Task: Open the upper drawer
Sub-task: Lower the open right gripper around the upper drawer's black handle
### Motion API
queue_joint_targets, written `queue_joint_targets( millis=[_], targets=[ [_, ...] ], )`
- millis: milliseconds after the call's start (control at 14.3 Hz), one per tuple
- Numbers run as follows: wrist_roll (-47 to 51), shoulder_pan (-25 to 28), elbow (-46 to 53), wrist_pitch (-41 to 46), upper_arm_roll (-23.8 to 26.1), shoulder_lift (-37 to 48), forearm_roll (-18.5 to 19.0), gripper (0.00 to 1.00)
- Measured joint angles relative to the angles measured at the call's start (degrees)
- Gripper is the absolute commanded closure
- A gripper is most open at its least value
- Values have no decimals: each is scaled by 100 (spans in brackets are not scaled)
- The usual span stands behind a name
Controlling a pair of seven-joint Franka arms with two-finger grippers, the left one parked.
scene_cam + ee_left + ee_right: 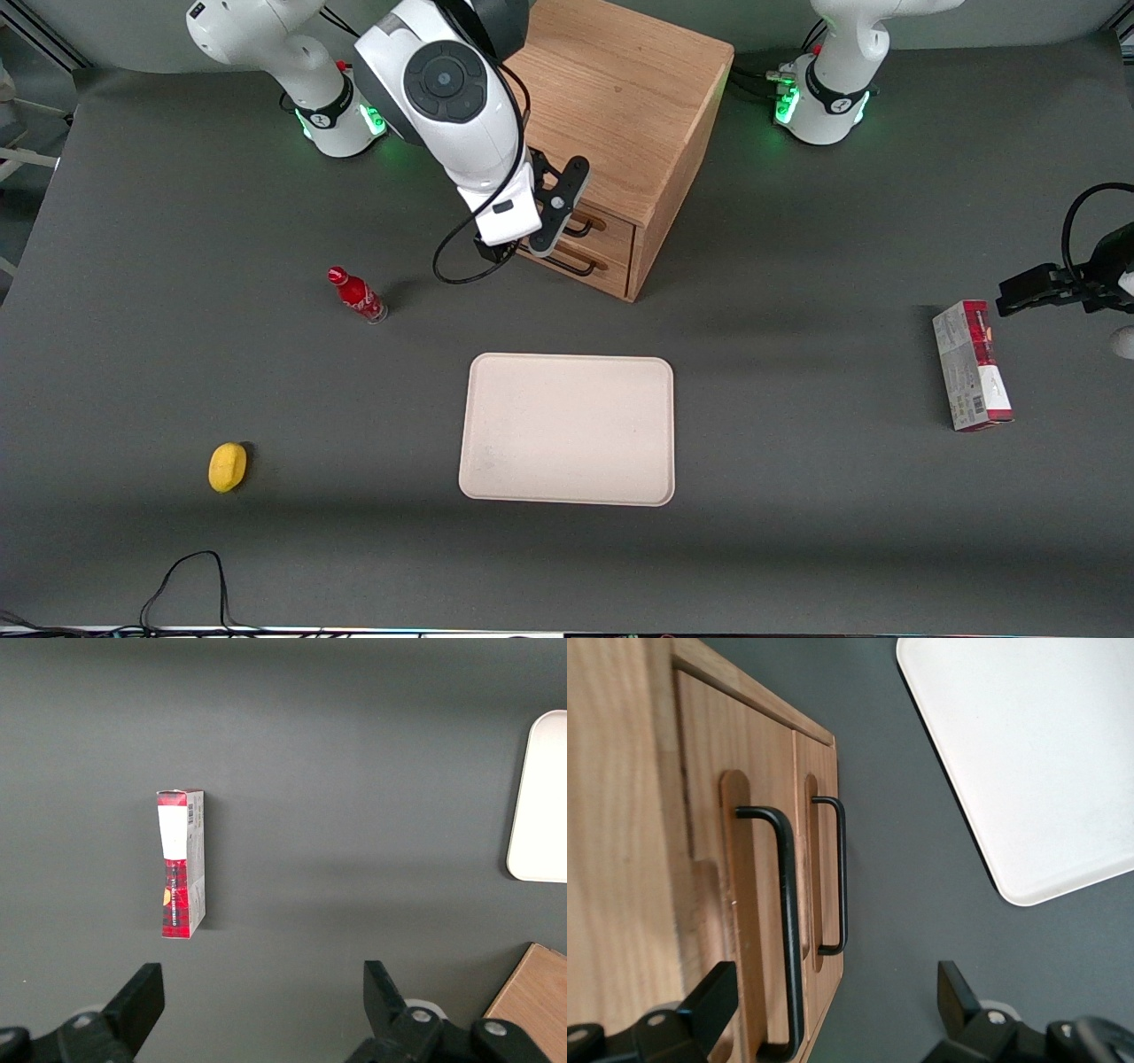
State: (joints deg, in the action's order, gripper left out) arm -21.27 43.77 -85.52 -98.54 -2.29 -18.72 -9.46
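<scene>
While its two black fingers (709,1005) stand wide apart and hold nothing, the gripper (556,209) hangs just in front of the wooden cabinet (620,97), higher than the drawer fronts. The upper drawer (740,859) is shut, flush with the cabinet face, and its black bar handle (784,930) lies below one finger without touching it; the other finger stands out over bare table. The lower drawer (824,877), with its own handle, sits next to it and is also shut. Nearer the front camera than the gripper, a beige tray (568,429) lies on the dark table (797,532), with a strip of open table between it and the cabinet. A red bottle (356,295) stands well apart toward the working arm's end.
</scene>
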Motion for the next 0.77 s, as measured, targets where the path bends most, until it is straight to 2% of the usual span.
queue_joint_targets(
  millis=[771],
  targets=[
    [-19, 15, -716, -598, 0, 42, 0, 0]
  ],
)
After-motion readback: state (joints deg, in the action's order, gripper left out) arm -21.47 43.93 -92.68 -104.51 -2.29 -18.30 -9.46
